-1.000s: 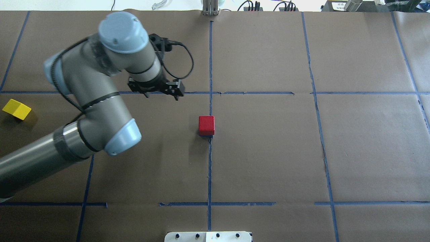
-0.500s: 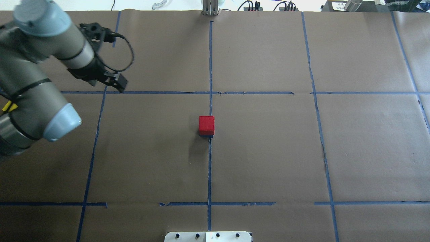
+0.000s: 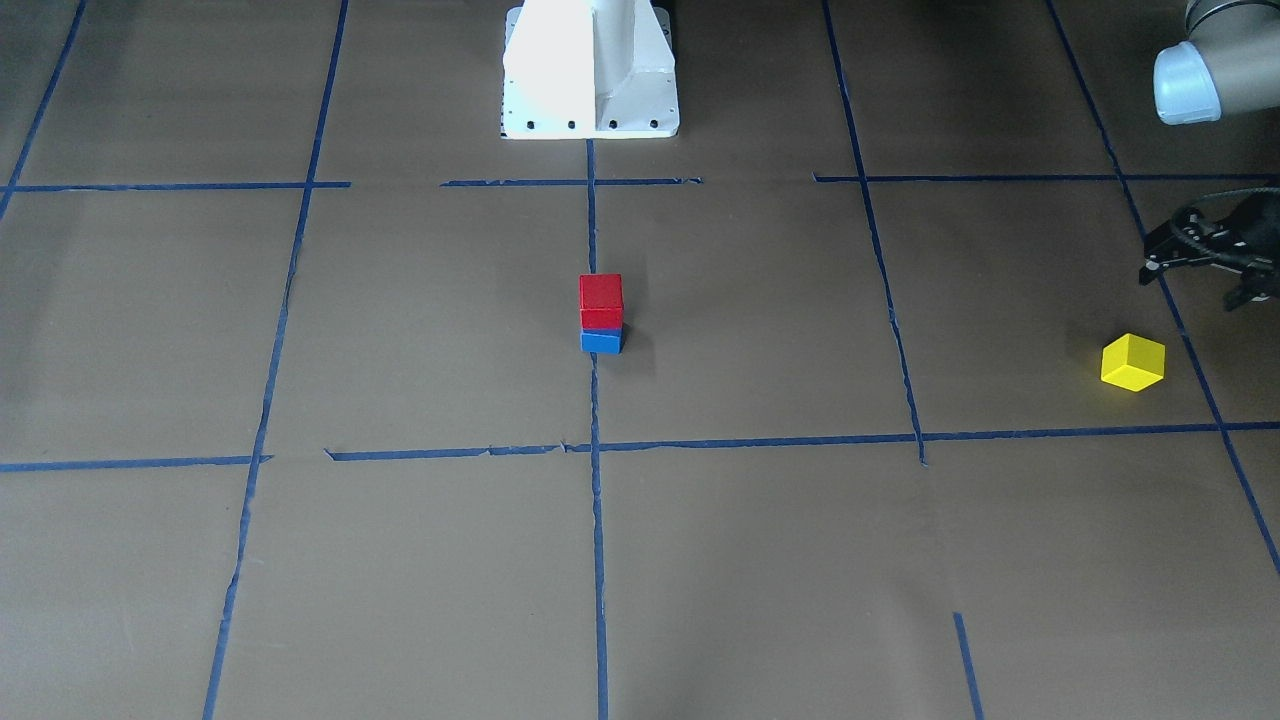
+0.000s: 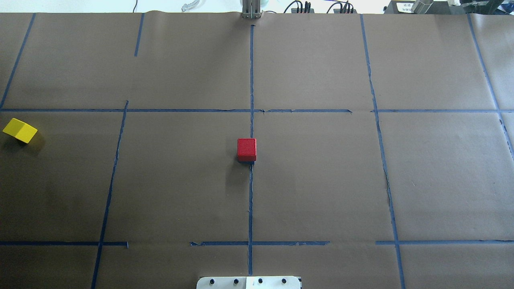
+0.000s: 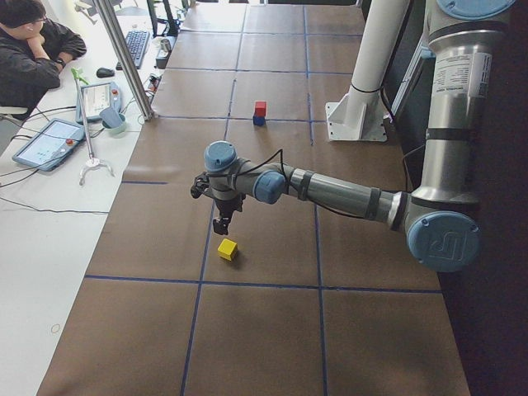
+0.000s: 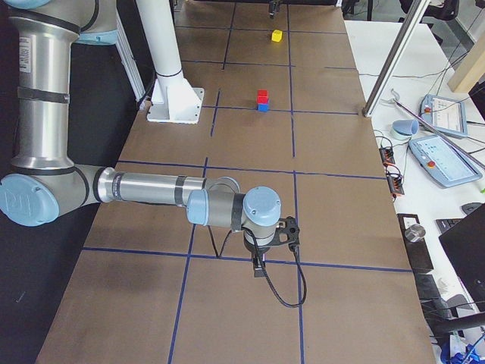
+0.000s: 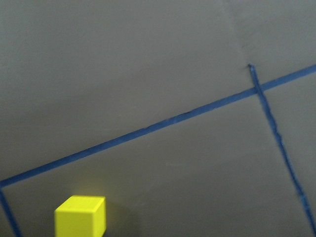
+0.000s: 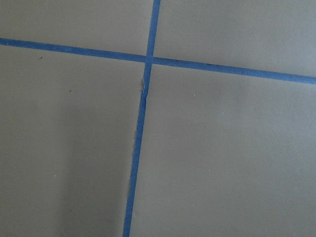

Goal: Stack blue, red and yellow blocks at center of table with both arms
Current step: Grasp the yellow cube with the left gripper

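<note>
While red block (image 3: 601,300) tops blue block (image 3: 601,342), left end effector (image 3: 1192,283) gapes, right end effector (image 6: 259,269) unclear.

You are looking at a left arm (image 5: 330,191) built of silver-grey tubes joined by fat round housings with pale blue caps. The nearest cap (image 5: 444,241) bears an embossed logo, and a white label (image 5: 453,76), its print too small to read, sits on the widest tube. Black bands ring the joints. Your right arm (image 6: 144,188) is built alike. The left gripper (image 5: 223,224) and right gripper (image 6: 259,271) are black, and a thin black cable (image 6: 303,288) loops from the right wrist. The white pedestal (image 3: 590,60) has dark screws along its foot.
</note>
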Robot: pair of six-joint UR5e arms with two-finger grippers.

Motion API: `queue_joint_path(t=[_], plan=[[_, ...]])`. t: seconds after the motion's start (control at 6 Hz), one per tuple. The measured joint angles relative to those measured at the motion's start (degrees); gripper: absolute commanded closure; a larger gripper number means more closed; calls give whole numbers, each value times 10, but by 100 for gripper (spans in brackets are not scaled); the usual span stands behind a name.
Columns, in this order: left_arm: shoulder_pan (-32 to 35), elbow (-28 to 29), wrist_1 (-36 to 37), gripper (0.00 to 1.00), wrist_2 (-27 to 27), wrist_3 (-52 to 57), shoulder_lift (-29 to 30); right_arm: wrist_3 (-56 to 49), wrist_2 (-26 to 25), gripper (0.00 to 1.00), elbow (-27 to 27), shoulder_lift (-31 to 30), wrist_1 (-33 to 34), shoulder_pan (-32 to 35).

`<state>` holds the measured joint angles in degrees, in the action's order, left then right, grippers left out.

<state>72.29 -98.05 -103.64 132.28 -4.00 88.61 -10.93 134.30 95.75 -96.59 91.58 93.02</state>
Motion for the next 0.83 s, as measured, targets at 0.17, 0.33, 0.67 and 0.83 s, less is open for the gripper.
queue_joint_path(t=[0.17,0.33,0.67,0.83], plan=[[0,48,-87,0,1,-36,-6,-1,0,0,0,0,0,0],[-5,86,-154,0,0,-68,-6,-1,0,0,0,0,0,0],[-33,136,-196,0,-1,-97,22,-2,0,0,0,0,0,0],[-40,163,-200,0,-2,-100,44,-2,1,0,0,0,0,0]])
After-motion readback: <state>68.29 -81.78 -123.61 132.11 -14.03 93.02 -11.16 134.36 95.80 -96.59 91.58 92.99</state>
